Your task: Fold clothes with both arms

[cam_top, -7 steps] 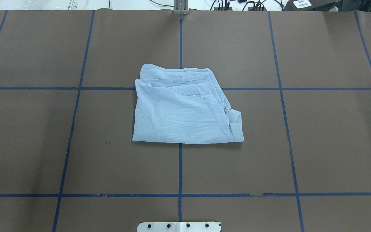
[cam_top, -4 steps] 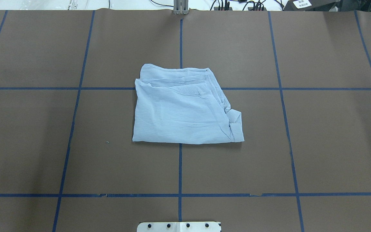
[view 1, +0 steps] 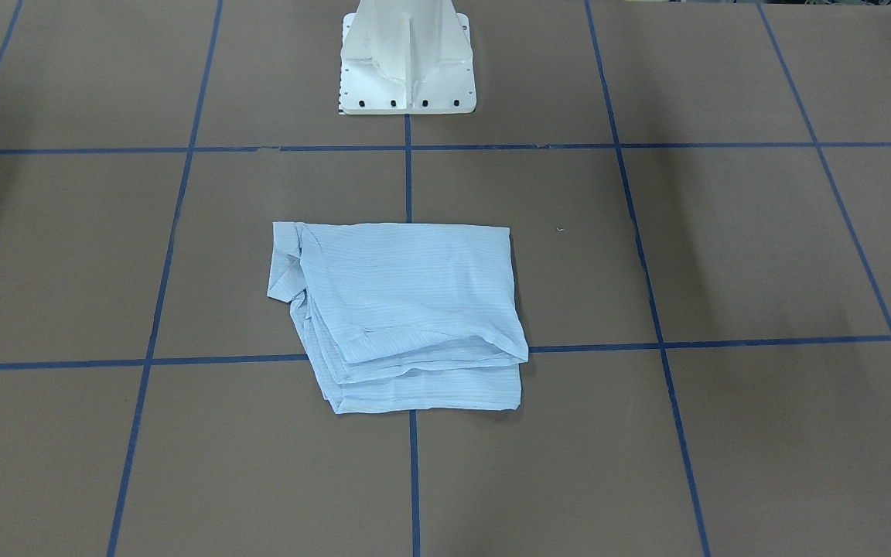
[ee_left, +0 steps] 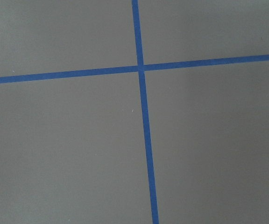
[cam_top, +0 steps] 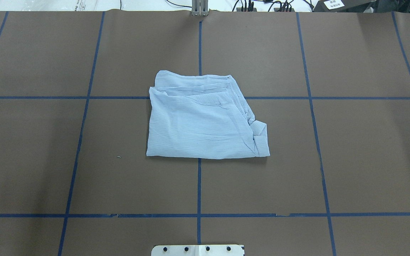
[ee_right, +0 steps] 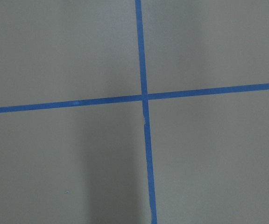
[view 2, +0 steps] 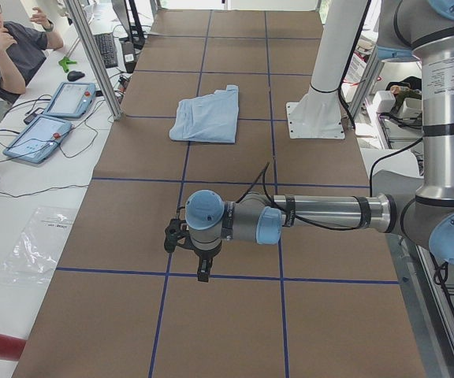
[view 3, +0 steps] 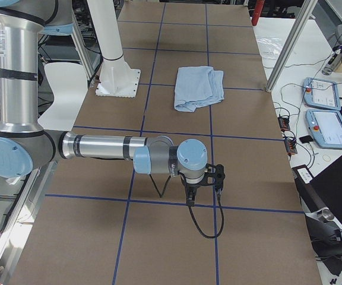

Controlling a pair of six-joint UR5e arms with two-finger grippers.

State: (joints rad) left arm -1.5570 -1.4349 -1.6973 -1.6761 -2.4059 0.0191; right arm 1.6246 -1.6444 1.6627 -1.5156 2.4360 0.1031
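The clothes are one pale-blue striped shirt [cam_top: 201,121], folded into a rough rectangle and lying flat in the middle of the brown table [cam_top: 351,160]. It also shows in the front view [view 1: 407,309] and, small and far, in both side views [view 2: 207,116] [view 3: 199,86]. Both arms are stretched low over the table ends, far from the shirt. The left gripper [view 2: 189,250] and the right gripper [view 3: 203,193] point down at the mat; I cannot tell whether they are open or shut. Each wrist view holds only brown mat and a blue tape cross [ee_left: 140,67] [ee_right: 144,97].
The white pedestal base [view 1: 407,70] stands at the table's robot side. A person [view 2: 6,47] sits past the far edge beside tablets [view 2: 50,118] on a white bench. Aluminium posts [view 2: 93,55] rise along that edge.
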